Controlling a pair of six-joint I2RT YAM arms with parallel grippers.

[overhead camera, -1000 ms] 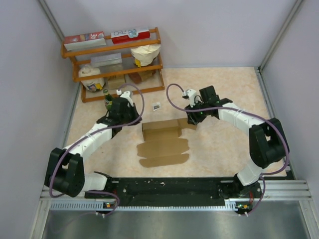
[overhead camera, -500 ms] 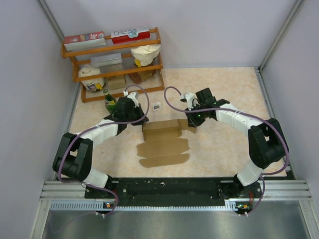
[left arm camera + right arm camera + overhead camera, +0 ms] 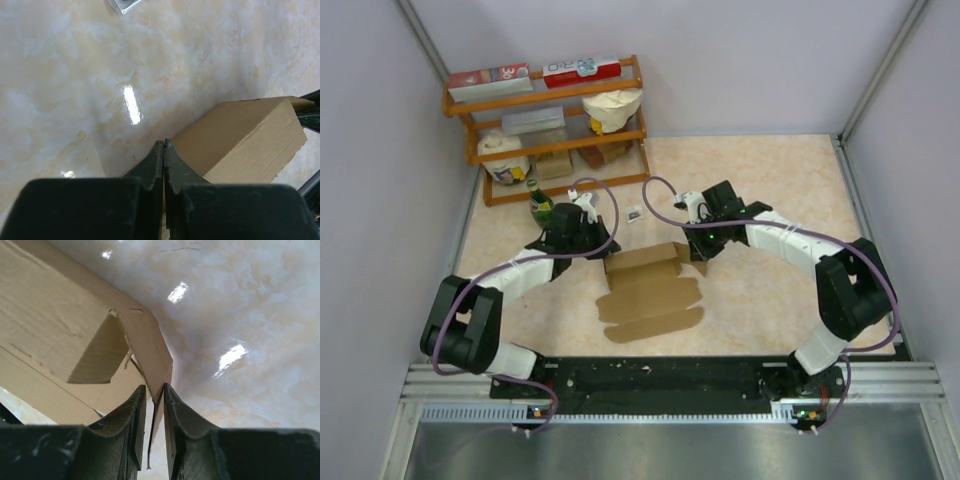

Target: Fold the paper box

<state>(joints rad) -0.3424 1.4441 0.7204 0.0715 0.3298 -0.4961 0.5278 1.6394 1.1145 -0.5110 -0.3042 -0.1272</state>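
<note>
Bases of both arms sit on a black rail (image 3: 670, 378) at the near edge of the beige marble-patterned table (image 3: 770, 200). Beyond it, at table centre between the two arms, lies the plain brown die-cut cardboard paper box (image 3: 650, 290). Its near panels with scalloped edges lie flat. Its far section is folded up into a raised, hollow-looking block (image 3: 245, 135).

The left gripper (image 3: 600, 245) is at the left end of that raised section. In the left wrist view its fingers (image 3: 163, 145) are pressed together tip to tip, just beside the corner of the block. No cardboard is visible between them.

The right gripper (image 3: 705, 250) is at the right end. In the right wrist view it (image 3: 155, 390) pinches a thin upright edge of a side flap of the paper box (image 3: 60, 335), with the jaws nearly closed on it.

Farther back, a small clear packet (image 3: 635, 213) lies on the table, apart from the box. A green glass bottle (image 3: 537, 203) stands near the left arm. Against the far wall stands an orange wooden shelf rack (image 3: 638, 100) holding red-and-white printed boxes (image 3: 582, 68) on top and a cream paper bag (image 3: 613, 108) below them.
</note>
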